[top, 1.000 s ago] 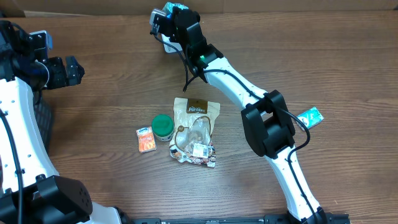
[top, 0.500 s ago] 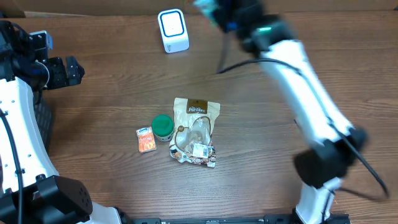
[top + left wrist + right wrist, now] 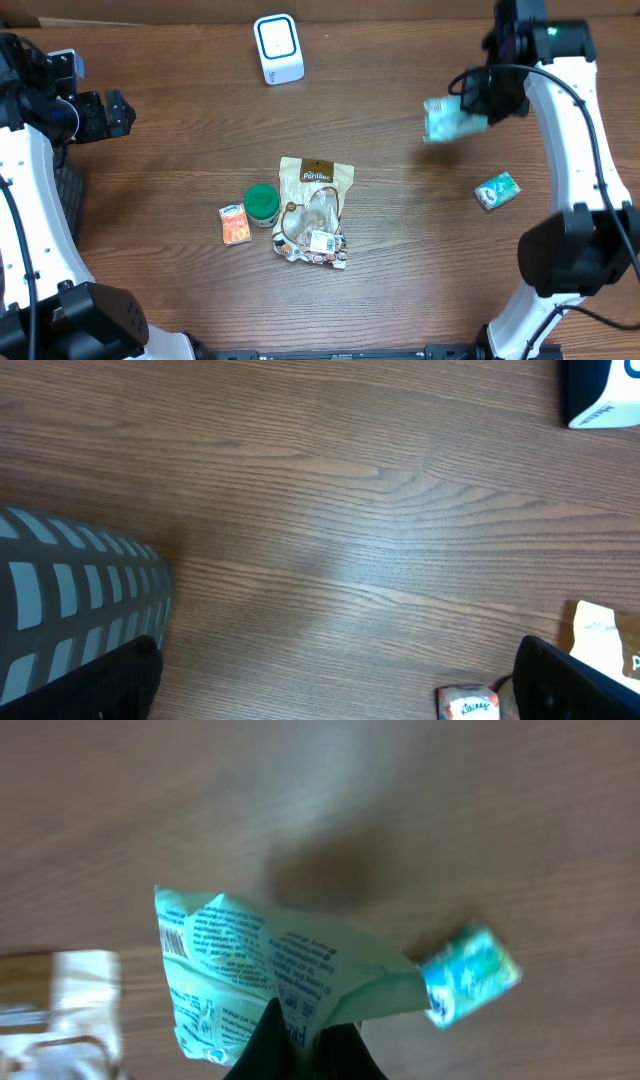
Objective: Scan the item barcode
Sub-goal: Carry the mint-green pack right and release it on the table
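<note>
Lying nearest the arms' bases, a snack bag (image 3: 315, 210) sat flat on the desk (image 3: 400, 250). A green-lidded jar (image 3: 262, 202) stood just beside its left edge, and an orange pack (image 3: 235, 224) lay just left of the jar. Well to the right of them lay a teal sachet (image 3: 497, 189), alone on the wood.

Farther back, the right pincer (image 3: 303, 1025) was clamped tight on a pale green packet (image 3: 452, 119). It pinched a crumpled fold at the packet's edge, so the packet hung above the desk, apart from everything else. In the overhead view the packet was smeared by blur. From the right wrist its printed side showed small text, too soft to read, and whether a barcode faced outward could not be told. In that view the sachet lay to the packet's right and the bag was a blur at the left edge.

Across the desk, at about the same depth, the left pincer (image 3: 337, 660) stood spread wide, holding nothing, over bare wood beside a slotted grey basket.

Farthest of all, the white scanner (image 3: 278, 48) stood near the desk's back edge, well apart from the held packet.
</note>
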